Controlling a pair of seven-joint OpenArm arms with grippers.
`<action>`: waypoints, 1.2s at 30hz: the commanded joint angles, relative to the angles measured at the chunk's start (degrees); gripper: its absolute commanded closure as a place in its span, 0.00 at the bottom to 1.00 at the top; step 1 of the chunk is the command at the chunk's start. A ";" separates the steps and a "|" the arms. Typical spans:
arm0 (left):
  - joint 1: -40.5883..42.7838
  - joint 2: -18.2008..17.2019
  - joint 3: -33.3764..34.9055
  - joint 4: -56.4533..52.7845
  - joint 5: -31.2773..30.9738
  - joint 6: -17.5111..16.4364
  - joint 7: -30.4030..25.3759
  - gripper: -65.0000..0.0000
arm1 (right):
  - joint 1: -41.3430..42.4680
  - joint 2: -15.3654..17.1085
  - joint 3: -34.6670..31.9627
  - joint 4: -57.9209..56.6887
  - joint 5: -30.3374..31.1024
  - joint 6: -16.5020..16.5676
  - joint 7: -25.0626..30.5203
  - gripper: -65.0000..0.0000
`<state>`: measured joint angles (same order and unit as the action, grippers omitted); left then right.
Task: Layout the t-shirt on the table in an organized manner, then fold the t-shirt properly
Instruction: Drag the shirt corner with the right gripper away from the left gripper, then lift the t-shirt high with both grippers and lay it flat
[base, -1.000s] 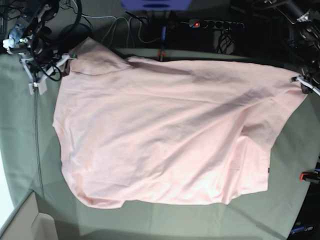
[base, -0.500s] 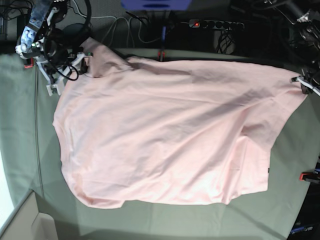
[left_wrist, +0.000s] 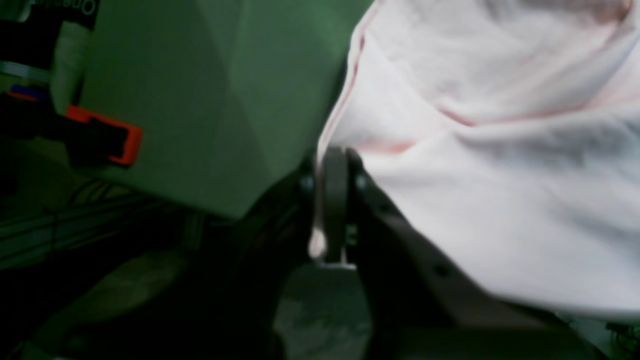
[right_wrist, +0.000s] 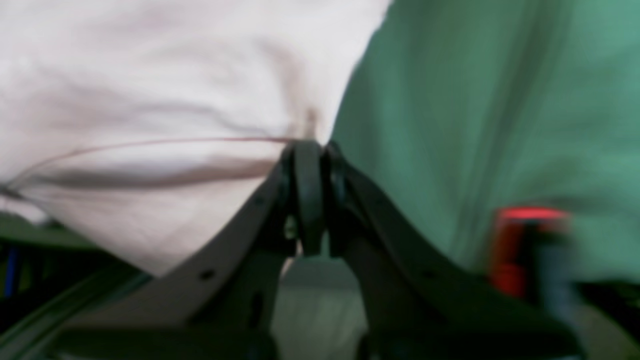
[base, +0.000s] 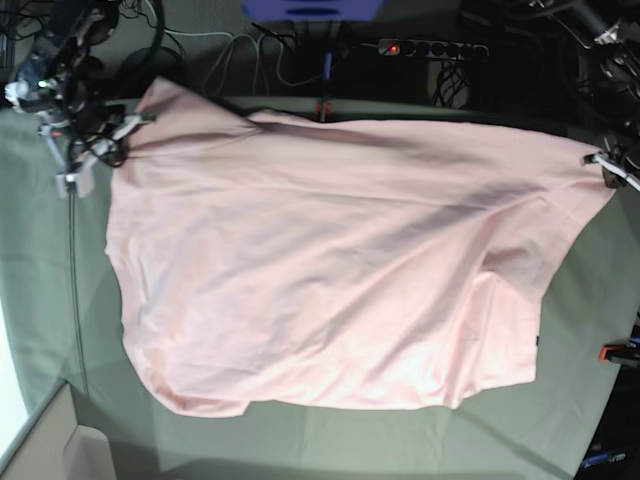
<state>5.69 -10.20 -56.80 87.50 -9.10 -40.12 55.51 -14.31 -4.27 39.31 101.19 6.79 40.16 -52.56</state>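
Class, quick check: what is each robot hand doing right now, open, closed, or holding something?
Left hand: closed on the hem of the light pink cotton t-shirt.
Right hand: closed on another edge of the t-shirt.

I see the t-shirt (base: 330, 265) lying spread out, plain pink side up, on the table (base: 40, 260). My right gripper (base: 128, 128) pinches its far corner on one side, and my left gripper (base: 607, 165) pinches the other side's edge.
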 joint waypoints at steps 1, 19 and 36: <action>-0.99 -1.01 -0.13 1.33 -0.61 0.12 -0.87 0.99 | 0.90 0.36 0.65 2.42 0.91 -0.16 1.26 1.00; -17.78 -1.45 8.75 0.89 -0.26 0.12 -1.04 0.99 | 14.96 3.17 1.26 8.75 0.47 -0.16 1.17 1.00; -60.24 -1.54 34.25 -29.44 -0.08 0.12 -10.01 0.99 | 58.83 19.09 -7.97 -22.11 0.55 -0.16 1.87 1.00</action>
<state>-51.86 -11.49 -22.76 57.12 -7.75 -39.90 47.31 42.39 13.87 31.38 77.89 6.46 40.32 -52.80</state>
